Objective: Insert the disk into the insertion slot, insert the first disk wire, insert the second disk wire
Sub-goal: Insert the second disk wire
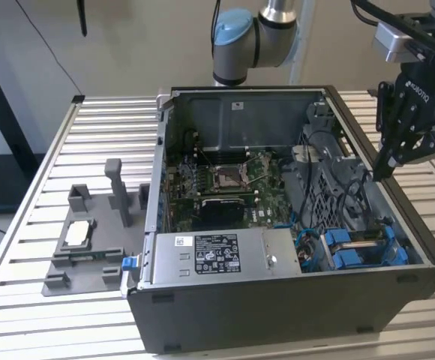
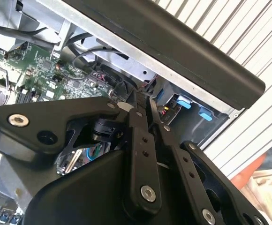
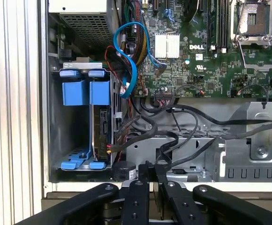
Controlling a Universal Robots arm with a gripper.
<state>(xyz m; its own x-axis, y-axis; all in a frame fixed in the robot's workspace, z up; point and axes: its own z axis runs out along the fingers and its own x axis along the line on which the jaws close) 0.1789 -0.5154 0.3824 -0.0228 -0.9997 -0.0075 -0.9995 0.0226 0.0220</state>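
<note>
The disk [image 3: 103, 127], a grey drive in a bright blue caddy [image 3: 100, 92], sits inside the insertion slot [image 3: 68, 133], the dark grey drive cage at the case corner. In the exterior view the disk [image 1: 364, 241] lies low at the case's front right. My gripper [image 1: 382, 171] hangs over the case's right wall, above and behind the cage. Its fingers are shut in both wrist views [image 3: 154, 168] [image 2: 143, 99]. A black disk wire [image 3: 166, 147] loops from the cable bundle right up to the fingertips. Whether it is pinched between them is hidden.
The open computer case [image 1: 277, 315] holds a motherboard [image 1: 225, 184], a grey labelled power-supply box [image 1: 217, 255] and a blue data cable [image 3: 133, 70] beside the cage. A grey parts fixture [image 1: 90, 240] stands on the slatted table [image 1: 112, 135] at the exterior view's left.
</note>
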